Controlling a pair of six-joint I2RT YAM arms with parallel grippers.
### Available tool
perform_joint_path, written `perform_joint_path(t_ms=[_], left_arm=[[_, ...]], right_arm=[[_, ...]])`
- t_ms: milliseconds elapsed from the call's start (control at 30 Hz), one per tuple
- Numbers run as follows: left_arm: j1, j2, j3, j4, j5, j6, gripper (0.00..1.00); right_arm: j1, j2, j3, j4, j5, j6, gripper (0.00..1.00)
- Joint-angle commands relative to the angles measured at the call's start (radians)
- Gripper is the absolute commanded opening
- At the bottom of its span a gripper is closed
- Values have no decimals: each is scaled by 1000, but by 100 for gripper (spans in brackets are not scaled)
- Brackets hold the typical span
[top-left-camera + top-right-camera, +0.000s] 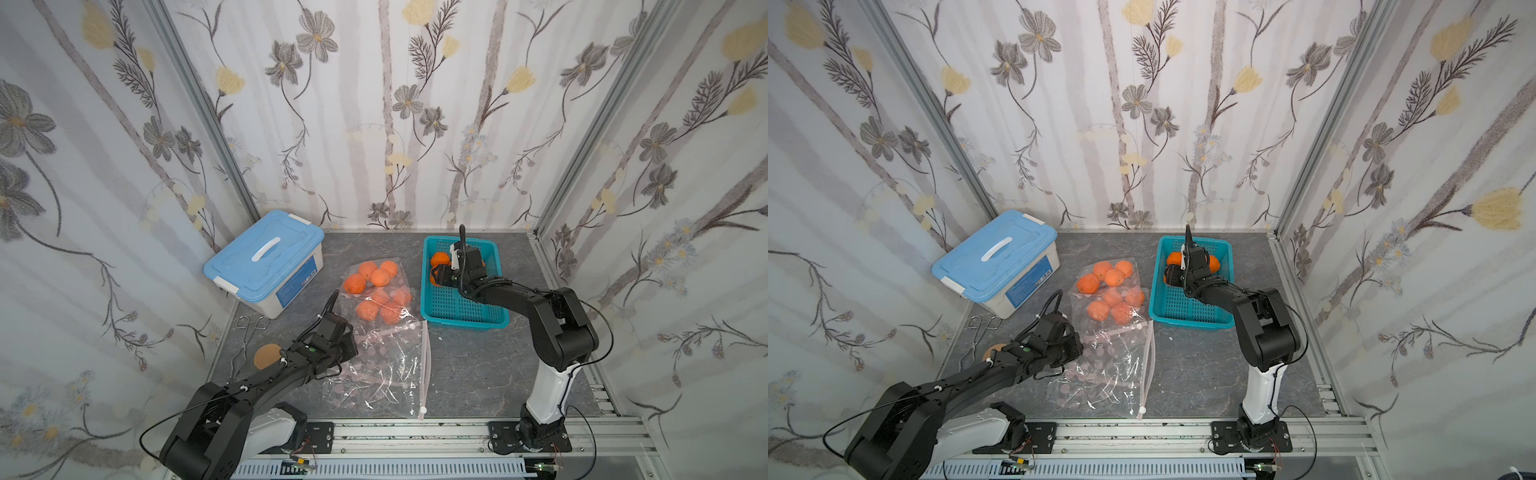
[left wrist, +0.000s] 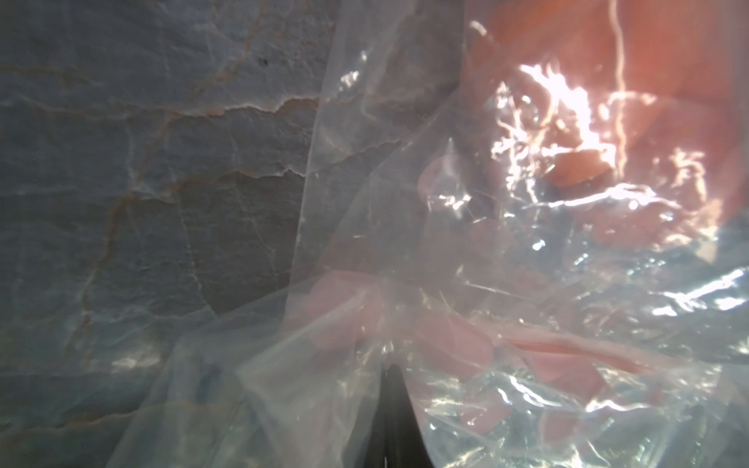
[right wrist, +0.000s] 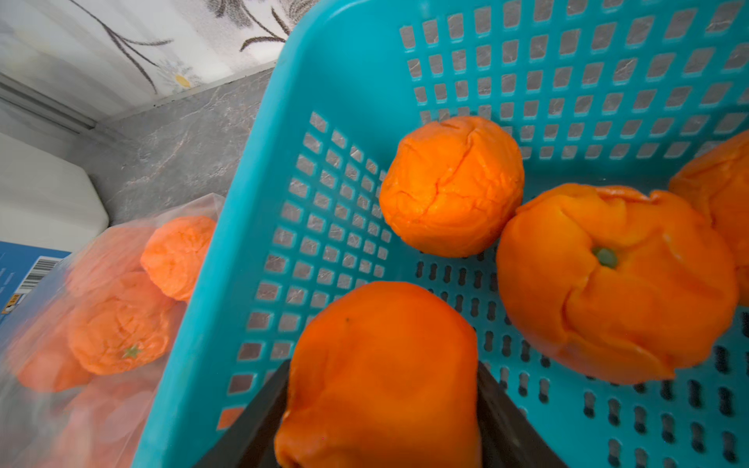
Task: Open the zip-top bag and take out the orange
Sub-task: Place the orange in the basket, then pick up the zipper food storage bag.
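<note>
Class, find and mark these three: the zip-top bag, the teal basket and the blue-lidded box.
zip-top bag [image 1: 382, 365], in a top view, clear empty middle panel.
teal basket [image 1: 449, 307], in a top view, bare mesh floor.
blue-lidded box [image 1: 249, 274], in a top view, lid below the white handle.

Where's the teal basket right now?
In both top views the teal basket sits far right on the table, just right of the zip-top bag; the right hand holds an orange over it.
</note>
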Motion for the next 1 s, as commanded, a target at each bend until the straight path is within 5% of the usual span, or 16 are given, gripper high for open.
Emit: perform_joint_path(t_ms=[0, 233, 467, 700, 800, 967], left_arm=[[1, -21, 22, -41, -1, 10, 7], [3, -158, 54, -119, 48, 3, 27], [3, -306, 115, -210, 136, 46, 42], [2, -399, 128, -424, -117, 50, 65], [3, -434, 62, -404, -182, 19, 86], [2, -394, -29, -295, -170, 6, 92]], right_arm=[[1, 32, 38, 27, 34, 18, 63], [-1, 58, 84, 6, 37, 18, 80], [-2, -43, 63, -34, 85, -8, 83], [41, -311, -88, -27, 73, -18, 83], [84, -387, -155, -23, 96, -51, 83], [138, -492, -283, 54, 115, -82, 82]])
